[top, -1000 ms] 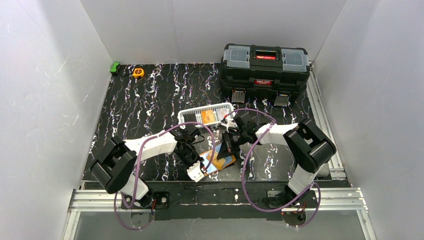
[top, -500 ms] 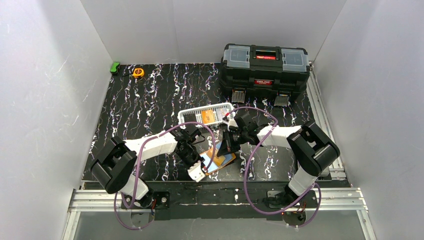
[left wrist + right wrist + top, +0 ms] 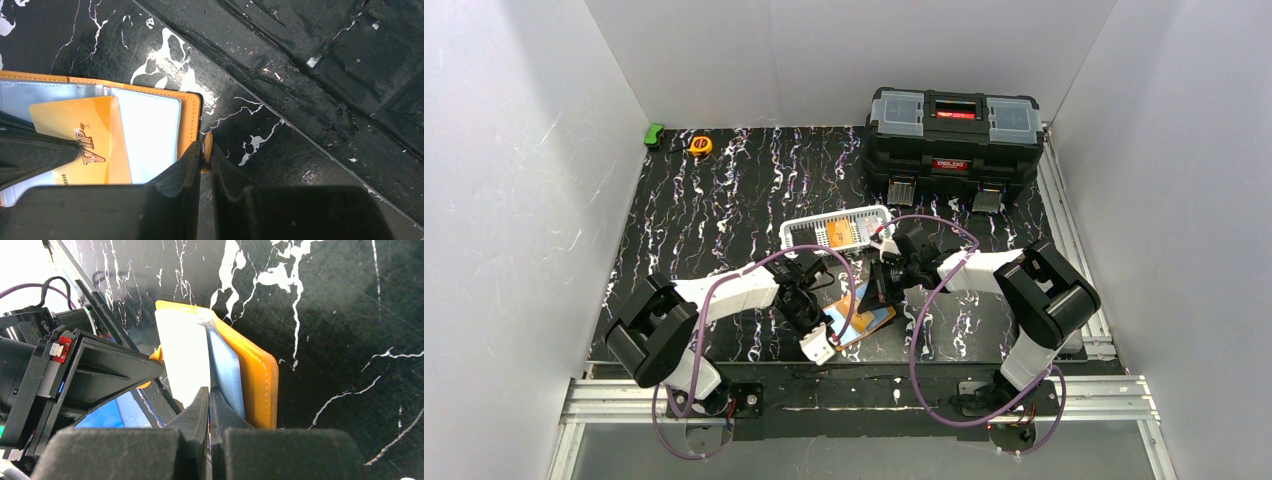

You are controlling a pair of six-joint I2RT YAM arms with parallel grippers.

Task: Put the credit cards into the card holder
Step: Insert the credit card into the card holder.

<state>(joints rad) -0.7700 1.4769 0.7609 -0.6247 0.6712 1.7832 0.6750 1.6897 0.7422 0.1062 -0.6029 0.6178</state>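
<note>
**Item 1. Left hand** (image 3: 205,150): jaws narrow, nipping the small orange tab (image 3: 207,141) at the edge of the card holder (image 3: 191,117). The holder lies open on the black marbled worktop (image 3: 310,75), spreading away to one side of these fingertips.

**Item 2. Orange card** (image 3: 82,132), marked VIP: on the holder's silvery pocket, between the right hand's fingers and partly hidden under them.

**Item 3. Right hand** (image 3: 209,392): jaws pressed together on the orange card, seen edge-on. A white panel (image 3: 182,352) lies on one side of the tips and a pale-blue panel (image 3: 226,367) on the other. Whether each is pocket or card cannot be told. The orange cover (image 3: 257,375) stands tilted just past the fingertips.

**Item 4. White slotted basket** (image 3: 809,232): just behind both hands, an orange-faced card (image 3: 836,234) inside.

**Item 5. Black toolbox** (image 3: 954,140): well beyond the right hand, at the worktop's far edge.
</note>
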